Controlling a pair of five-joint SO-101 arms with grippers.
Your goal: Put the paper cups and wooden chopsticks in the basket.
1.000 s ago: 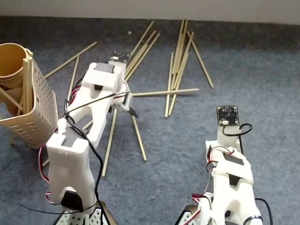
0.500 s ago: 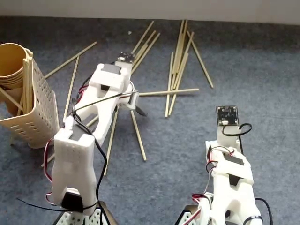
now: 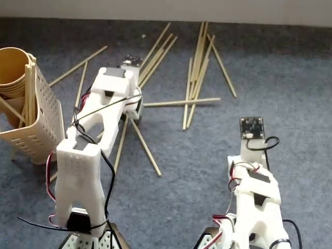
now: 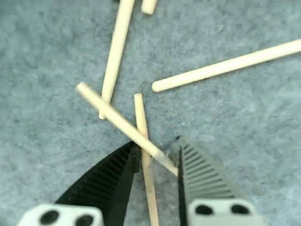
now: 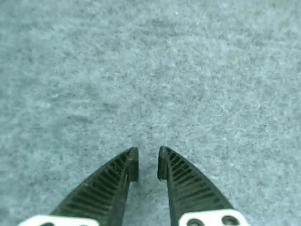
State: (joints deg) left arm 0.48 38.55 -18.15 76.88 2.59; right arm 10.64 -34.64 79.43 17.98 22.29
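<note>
- One basket stands upright at the far left of the bench. It is cream plastic, and its walls are pierced with rows of small holes.
- Inside it sits one nested stack of tan paper cups. Several rims show, too close to count. At least three stowed chopsticks lean beside the stack.
- One left arm, blocky white plastic with black and red wires looped along it, stretches out from its base over the nearer sticks.
- The left gripper points down at the bench with its ribbed jaws apart. Two sticks lie between them: a diagonal chopstick whose end touches one jaw, crossing over a straight chopstick.
- Roughly fifteen loose chopsticks — slim, pale, straight wooden rods — lie scattered from beside the basket to right of centre. They overlap too much for an exact count.
- The bench surface is grey and felt-like.
- One right arm is folded close to its base at the lower right, well apart from the sticks.
- The right gripper hangs over bare bench — jaws all but closed, only a slit between the tips, holding nothing.
</note>
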